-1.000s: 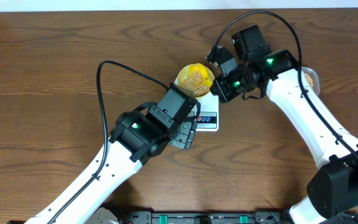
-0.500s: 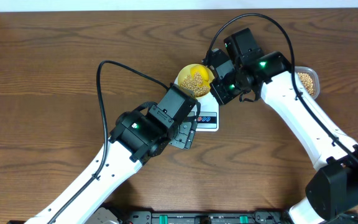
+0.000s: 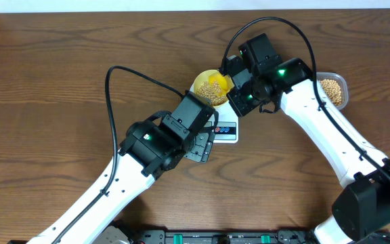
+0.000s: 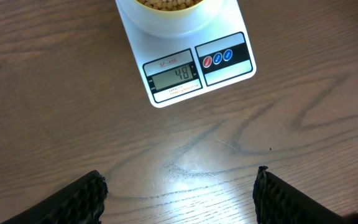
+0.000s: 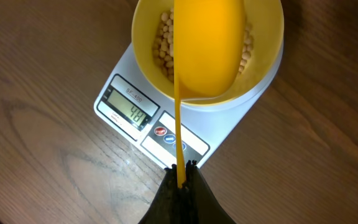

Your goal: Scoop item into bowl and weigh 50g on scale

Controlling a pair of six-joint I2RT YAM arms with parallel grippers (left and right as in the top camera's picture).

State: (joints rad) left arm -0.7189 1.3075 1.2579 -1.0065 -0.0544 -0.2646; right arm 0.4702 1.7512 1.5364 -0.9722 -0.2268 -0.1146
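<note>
Jaws of the right gripper (image 5: pixel 180 169) clamp the handle of the yellow scoop (image 5: pixel 207 43), whose head hangs over the beans (image 5: pixel 165 43) in the bowl (image 5: pixel 143 31) on the scale (image 5: pixel 229 124). Those of the left gripper (image 4: pixel 180 186) stand wide apart, empty, near the scale.

A brown wooden table (image 3: pixel 46 81) with strong grain fills the room's middle. Near its far right edge sits a clear plastic tub (image 3: pixel 344 83) with rounded corners. A yellow measuring scoop (image 5: pixel 207 43) hangs in the air, tipped over, its thin handle seen edge-on. A black cable (image 3: pixel 110 88) loops above the tabletop on the left and another (image 3: pixel 276 20) arcs on the right. A white strip (image 3: pixel 181 5) borders the far side.
</note>
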